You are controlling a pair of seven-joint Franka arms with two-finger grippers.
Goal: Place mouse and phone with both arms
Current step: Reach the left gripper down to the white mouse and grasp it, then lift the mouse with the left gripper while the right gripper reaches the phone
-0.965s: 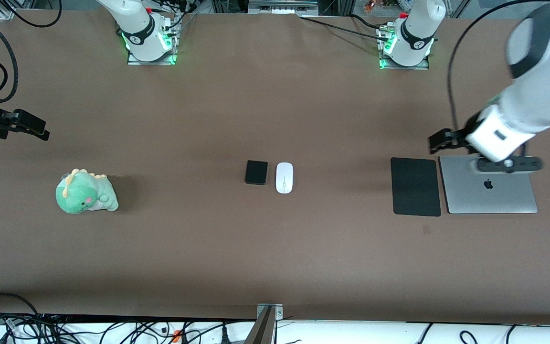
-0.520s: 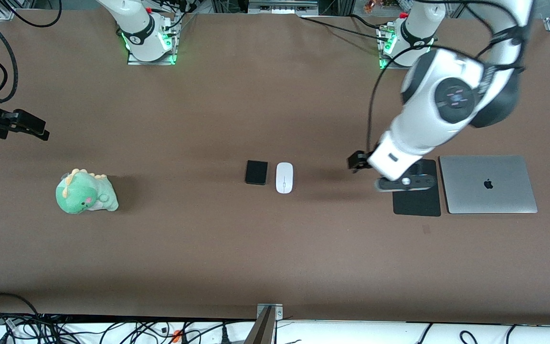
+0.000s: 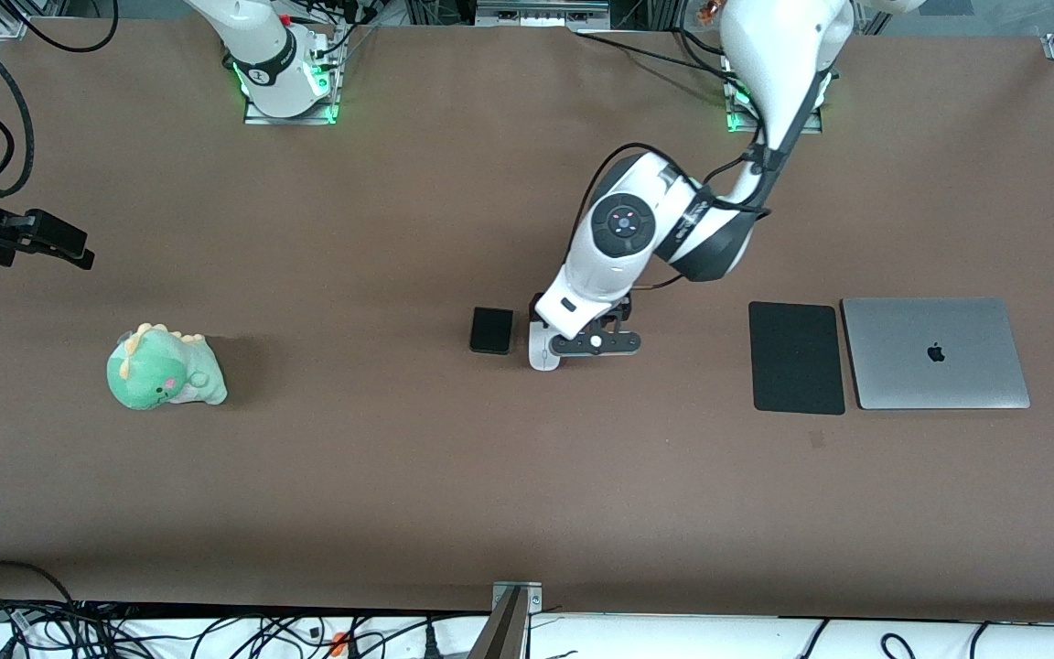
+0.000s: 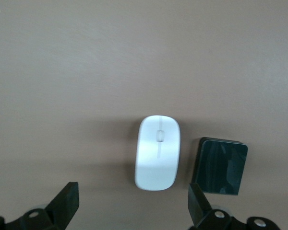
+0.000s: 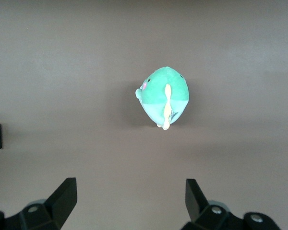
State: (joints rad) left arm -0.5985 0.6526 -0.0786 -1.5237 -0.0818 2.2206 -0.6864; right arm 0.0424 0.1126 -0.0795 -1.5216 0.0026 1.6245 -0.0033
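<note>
The left gripper (image 4: 133, 207), jaws spread wide and empty, has swung in a second from over the laptop (image 3: 936, 352) and black mouse pad (image 3: 797, 357) to hang over the white mouse (image 4: 157, 152), which lies mid-table just beside the black phone (image 4: 220, 166). That suggests the mouse pick is about to begin. The right gripper (image 5: 128, 203), likewise spread and empty, waits above the green dinosaur plush (image 5: 163, 96).

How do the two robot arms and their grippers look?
The arms are glossy white with black joint bands. The left arm carries a looping black cable and a round black disc with small coloured dots. Both bases glow green. The left gripper and right gripper have black fingers.
</note>
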